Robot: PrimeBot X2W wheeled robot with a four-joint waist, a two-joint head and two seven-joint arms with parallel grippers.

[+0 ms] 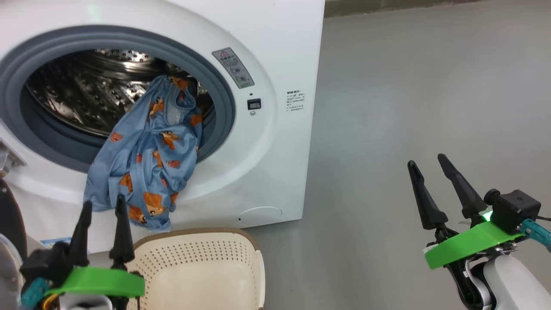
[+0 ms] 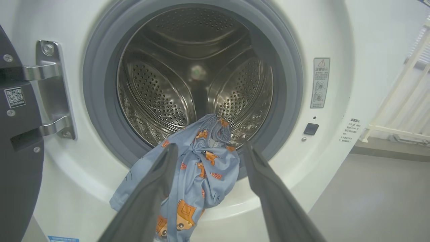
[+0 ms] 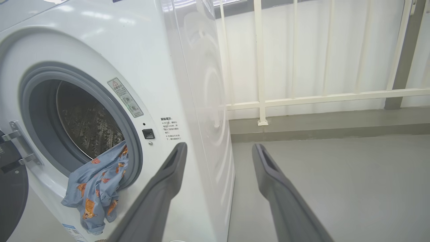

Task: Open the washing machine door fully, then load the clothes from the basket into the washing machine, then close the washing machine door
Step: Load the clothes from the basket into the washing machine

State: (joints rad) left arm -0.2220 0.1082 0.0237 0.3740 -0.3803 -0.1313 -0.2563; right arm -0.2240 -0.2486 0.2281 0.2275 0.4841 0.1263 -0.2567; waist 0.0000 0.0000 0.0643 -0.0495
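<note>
The washing machine (image 1: 267, 51) stands at the left with its steel drum (image 2: 195, 74) exposed. Its door (image 2: 16, 141) is swung out to the left on a metal hinge (image 2: 50, 90). One of the clothes, a light blue garment with orange animal print (image 1: 150, 163), hangs half out of the drum over the grey gasket (image 2: 100, 101) and down the front panel. The cream basket (image 1: 206, 247) sits on the floor below it, and its visible part holds nothing. My left gripper (image 1: 103, 204) is open just in front of the garment's hem, not touching. My right gripper (image 1: 427, 162) is open over bare floor, far right.
Grey floor (image 1: 409, 86) stretches to the right of the machine. A white railing (image 3: 302, 97) with a low kerb runs behind the machine's right side. The dark door edge (image 1: 8, 215) stands close beside my left arm.
</note>
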